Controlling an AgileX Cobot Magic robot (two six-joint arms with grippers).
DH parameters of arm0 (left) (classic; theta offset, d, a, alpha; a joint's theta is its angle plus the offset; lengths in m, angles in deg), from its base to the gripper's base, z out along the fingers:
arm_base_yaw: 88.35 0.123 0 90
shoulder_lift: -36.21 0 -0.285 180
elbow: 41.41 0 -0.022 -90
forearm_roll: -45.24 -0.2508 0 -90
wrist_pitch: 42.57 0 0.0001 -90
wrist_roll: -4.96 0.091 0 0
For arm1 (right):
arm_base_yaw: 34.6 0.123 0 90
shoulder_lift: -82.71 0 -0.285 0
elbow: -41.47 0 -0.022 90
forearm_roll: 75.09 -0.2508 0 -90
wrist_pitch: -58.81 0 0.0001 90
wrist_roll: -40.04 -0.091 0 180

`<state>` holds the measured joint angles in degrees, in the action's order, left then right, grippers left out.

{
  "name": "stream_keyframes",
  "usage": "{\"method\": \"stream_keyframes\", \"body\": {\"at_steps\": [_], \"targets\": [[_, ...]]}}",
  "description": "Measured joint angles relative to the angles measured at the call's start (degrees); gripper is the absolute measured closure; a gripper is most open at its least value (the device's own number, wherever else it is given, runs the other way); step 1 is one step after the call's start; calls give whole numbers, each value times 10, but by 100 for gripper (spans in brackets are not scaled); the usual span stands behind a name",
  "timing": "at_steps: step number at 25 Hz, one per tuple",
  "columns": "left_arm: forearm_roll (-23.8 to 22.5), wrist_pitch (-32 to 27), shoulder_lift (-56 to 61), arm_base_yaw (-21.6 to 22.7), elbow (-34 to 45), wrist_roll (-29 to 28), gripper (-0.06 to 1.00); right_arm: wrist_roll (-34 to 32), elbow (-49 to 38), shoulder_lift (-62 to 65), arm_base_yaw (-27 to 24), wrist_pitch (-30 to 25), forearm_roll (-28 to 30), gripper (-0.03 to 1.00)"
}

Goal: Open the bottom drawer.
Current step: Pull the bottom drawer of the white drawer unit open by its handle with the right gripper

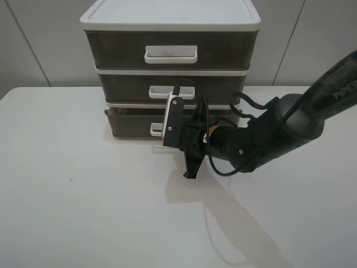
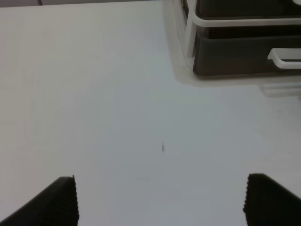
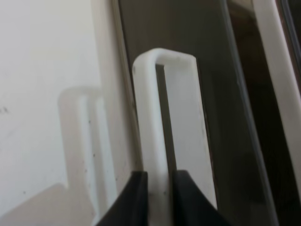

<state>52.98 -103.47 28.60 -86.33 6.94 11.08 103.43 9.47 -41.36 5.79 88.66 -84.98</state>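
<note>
The bottom drawer [image 1: 131,124] is the lowest smoky-brown tier of the three-drawer unit [image 1: 170,22]. Its front stands slightly forward of the tiers above. My right gripper [image 1: 184,137] reaches in from the right and is shut on the drawer's white loop handle [image 1: 157,129]. In the right wrist view the two black fingers [image 3: 136,197] pinch the handle's bar [image 3: 162,117] against the drawer front [image 3: 211,70]. My left gripper [image 2: 160,202] is open and empty, well above the table; it sees the drawer's corner [image 2: 235,56] and handle [image 2: 284,57]. It is out of the exterior view.
The unit stands at the back of the white table [image 1: 83,212], against a pale wall. The two upper drawers [image 1: 170,50] look closed. The right arm [image 1: 279,131] and its cable lie across the table in front of the unit's right half.
</note>
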Motion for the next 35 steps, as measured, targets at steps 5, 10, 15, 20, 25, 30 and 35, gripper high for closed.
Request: {"method": "stream_keyframes", "body": {"at_steps": [5,10,15,20,25,30,35], "targets": [[0,0,0,0,0,0,23,0,-13,13,9,-6,-8,94],[0,0,0,0,0,0,23,0,-15,15,15,-11,-13,95],[0,0,0,0,0,0,23,0,-15,17,21,-18,-21,95],[0,0,0,0,0,0,23,0,-15,19,29,-23,-24,95],[0,0,0,0,0,0,23,0,-15,25,29,-38,-24,95],[0,0,0,0,0,0,23,0,-15,32,29,-58,-24,95],[0,0,0,0,0,0,23,0,-15,34,30,-71,-24,95]]}}
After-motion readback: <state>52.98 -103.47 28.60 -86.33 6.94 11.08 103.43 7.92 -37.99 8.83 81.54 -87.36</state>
